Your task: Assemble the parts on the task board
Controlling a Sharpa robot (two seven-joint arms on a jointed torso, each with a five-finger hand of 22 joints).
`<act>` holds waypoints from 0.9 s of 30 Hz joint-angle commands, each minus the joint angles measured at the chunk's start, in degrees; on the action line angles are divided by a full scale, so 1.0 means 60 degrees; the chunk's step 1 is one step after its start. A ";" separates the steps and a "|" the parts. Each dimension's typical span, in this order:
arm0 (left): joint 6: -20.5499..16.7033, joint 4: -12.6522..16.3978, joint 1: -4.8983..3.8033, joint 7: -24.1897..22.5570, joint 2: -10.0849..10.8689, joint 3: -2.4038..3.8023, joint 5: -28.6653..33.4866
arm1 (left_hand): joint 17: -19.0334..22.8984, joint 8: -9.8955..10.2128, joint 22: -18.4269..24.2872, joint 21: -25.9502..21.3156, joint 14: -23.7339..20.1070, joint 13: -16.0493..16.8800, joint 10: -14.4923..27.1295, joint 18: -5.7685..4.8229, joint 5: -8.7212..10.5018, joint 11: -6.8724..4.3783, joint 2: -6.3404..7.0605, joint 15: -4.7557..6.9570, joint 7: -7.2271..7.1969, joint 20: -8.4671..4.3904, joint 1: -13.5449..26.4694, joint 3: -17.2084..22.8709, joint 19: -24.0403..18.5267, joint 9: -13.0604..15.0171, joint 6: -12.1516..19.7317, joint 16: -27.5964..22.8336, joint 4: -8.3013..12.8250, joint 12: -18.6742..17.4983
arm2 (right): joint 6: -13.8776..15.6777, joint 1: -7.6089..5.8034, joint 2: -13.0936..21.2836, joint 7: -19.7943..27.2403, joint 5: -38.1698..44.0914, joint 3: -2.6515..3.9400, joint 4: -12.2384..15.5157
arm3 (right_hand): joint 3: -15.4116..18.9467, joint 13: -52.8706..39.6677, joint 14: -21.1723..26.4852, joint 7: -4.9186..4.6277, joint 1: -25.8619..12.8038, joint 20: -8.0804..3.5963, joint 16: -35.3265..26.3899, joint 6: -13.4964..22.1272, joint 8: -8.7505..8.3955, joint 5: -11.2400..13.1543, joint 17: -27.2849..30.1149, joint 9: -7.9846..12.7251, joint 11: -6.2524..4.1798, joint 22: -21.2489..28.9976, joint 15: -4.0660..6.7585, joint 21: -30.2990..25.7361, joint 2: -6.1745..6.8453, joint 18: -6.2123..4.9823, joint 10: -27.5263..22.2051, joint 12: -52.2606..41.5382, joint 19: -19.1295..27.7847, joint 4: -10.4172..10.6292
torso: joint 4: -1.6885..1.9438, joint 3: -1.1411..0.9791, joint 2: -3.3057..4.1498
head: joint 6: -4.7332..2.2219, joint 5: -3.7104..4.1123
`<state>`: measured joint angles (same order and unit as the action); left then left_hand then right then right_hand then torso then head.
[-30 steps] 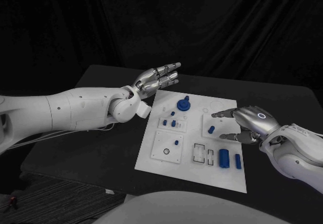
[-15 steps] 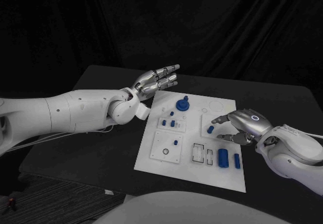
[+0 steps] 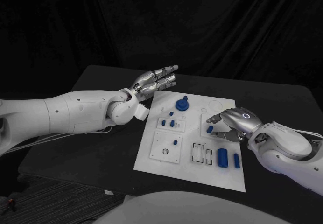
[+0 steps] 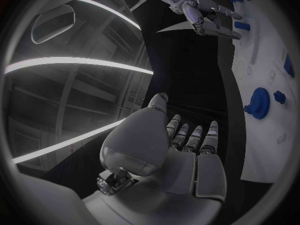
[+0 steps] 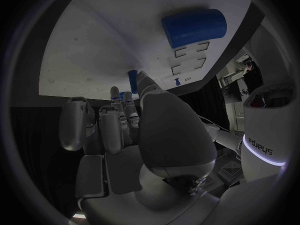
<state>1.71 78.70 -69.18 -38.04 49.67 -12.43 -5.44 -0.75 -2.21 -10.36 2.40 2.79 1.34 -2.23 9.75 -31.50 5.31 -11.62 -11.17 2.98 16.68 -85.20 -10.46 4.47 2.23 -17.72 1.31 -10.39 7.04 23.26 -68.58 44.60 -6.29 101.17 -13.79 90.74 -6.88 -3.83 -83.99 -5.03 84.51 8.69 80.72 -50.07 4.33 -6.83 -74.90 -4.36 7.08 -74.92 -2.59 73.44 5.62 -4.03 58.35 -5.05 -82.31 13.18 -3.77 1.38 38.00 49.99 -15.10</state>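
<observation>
- The white task board (image 3: 192,175) lies in the middle of the black desk (image 3: 80,154); its near edge sits close to the desk's near edge, with a broad strip of bare desk on the left side and a narrower one on the right.
- Nearest on the board, two blue cylinders lie side by side by its right edge, next to outlined rectangular slots (image 3: 200,153).
- Left of those, a small blue peg (image 3: 176,142) sits in a square sub-plate.
- The right robot hand (image 3: 232,122) is low over the board's right middle, its fingers curled down around a small blue part (image 3: 210,129); whether it actually grips that part I cannot tell.
- The right wrist view puts a fingertip right at a small blue peg (image 5: 133,80) and shows a large blue cylinder (image 5: 194,27) lying farther off on the white plate.
- Farther back, a blue gear-shaped part (image 3: 182,104) stands near the board's far edge.
- The left robot hand (image 3: 156,79) hovers above the board's far-left corner, fingers straight, holding nothing, with open desk behind it.
- The left wrist view shows that hand's (image 4: 181,145) bare palm, the gear (image 4: 257,103) beside it and the right hand (image 4: 209,20) beyond.
</observation>
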 commanded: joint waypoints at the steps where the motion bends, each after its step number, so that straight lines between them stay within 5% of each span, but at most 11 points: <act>1: 0.0093 0.0008 0.0016 -0.0126 -0.0012 0.0009 0.0006 | -0.0011 -0.0039 0.0010 0.0025 -0.0025 0.0011 0.0016 -0.0080 -0.0064 -0.0014 0.0026 -0.0066 0.0008 0.0026 -0.0066 0.0006 0.0073 0.0013 -0.0067 0.0043 0.0073 0.0065 | -0.0109 0.0055 -0.0084 0.0086 -0.0378 0.0002 -0.0089 | 0.0009 -0.0020 -0.0279 -0.0105 -0.0013 -0.0075 -0.0007 -0.0093 0.0033 0.0019 -0.0119 0.0000 -0.0026 -0.1690 0.0061 -0.0055 -0.0105 0.0053 0.0155 0.0046 -0.0006 -0.0088 | -0.0008 0.0005 0.0001 | 0.0002 -0.0012; 6: 0.0101 0.0010 0.0020 -0.0123 -0.0015 0.0009 0.0006 | -0.0011 -0.0039 0.0012 0.0025 -0.0025 0.0011 0.0015 -0.0082 -0.0066 -0.0013 0.0031 -0.0067 0.0009 0.0026 -0.0071 0.0008 0.0073 0.0013 -0.0070 0.0043 0.0082 0.0066 | -0.0126 0.0087 -0.0181 0.0152 -0.0590 0.0003 -0.0177 | 0.0077 -0.0019 -0.0309 -0.0415 -0.0079 -0.0126 0.0020 -0.0386 0.0090 0.0096 -0.0167 -0.0023 -0.0084 -0.1703 0.0113 -0.0031 -0.0137 0.0059 0.0365 0.0043 -0.0035 -0.0164 | -0.0005 0.0003 0.0001 | 0.0002 -0.0019; 27: 0.0138 -0.0065 0.0117 -0.0104 -0.0067 0.0009 0.0006 | -0.0011 -0.0039 0.0023 0.0024 -0.0027 0.0010 0.0018 -0.0094 -0.0089 -0.0026 0.0019 -0.0072 0.0039 0.0026 -0.0105 0.0043 0.0078 0.0013 -0.0087 0.0042 0.0132 0.0068 | 0.0004 0.0120 -0.0312 0.0277 -0.0698 0.0005 -0.0236 | -0.0353 0.0025 -0.0385 -0.0517 0.0562 -0.0295 0.0079 -0.1729 0.0325 0.0238 -0.0298 -0.0080 -0.0280 -0.1738 0.0287 0.0047 -0.0409 0.0082 0.1124 0.0162 -0.0113 -0.0454 | 0.0005 0.0012 -0.0015 | 0.0002 -0.0008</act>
<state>1.85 78.29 -68.55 -38.00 49.41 -12.42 -5.44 -0.74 -2.21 -10.27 2.40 2.78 1.33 -2.23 9.75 -31.73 5.31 -11.62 -11.17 3.19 16.89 -85.20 -10.32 4.68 2.22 -17.92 1.31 -9.94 7.26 22.82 -68.00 42.73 -5.01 97.16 -13.79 89.31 -8.56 -3.75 -83.96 -8.19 87.22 7.25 81.02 -59.98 6.04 -5.71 -74.90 -4.80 5.45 -74.90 -1.33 73.44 3.16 -4.03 64.63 -4.40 -82.94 10.42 -3.79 1.46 37.90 49.99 -15.16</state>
